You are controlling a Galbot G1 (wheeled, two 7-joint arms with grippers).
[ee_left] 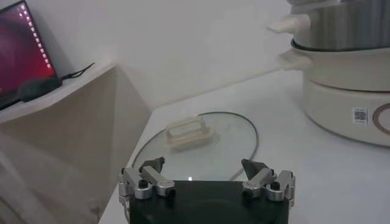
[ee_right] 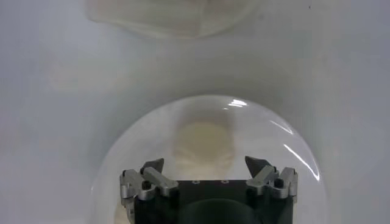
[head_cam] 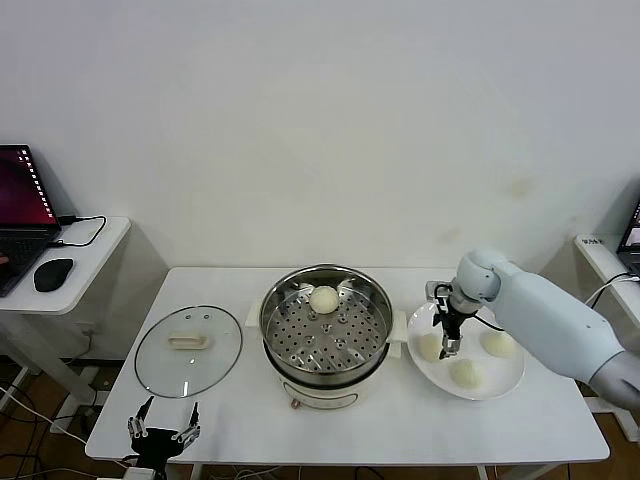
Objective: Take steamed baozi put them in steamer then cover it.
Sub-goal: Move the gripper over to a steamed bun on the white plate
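- Lower left: left tool [head_cam: 163,429] parked, jaws apart, empty; cover [head_cam: 188,350] lies on counter [head_cam: 400,420], not yet fitted.
- Centre: steamer [head_cam: 326,330] holds one baozi [head_cam: 323,299].
- Right: right tool [head_cam: 449,343], jaws apart, above plate [head_cam: 500,383]; three baozi [head_cam: 465,372] remain.

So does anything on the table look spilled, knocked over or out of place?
Nothing stands out. The steamer sits upright with one baozi on its tray, three more lie on the white plate, and the glass cover rests flat beside the steamer.
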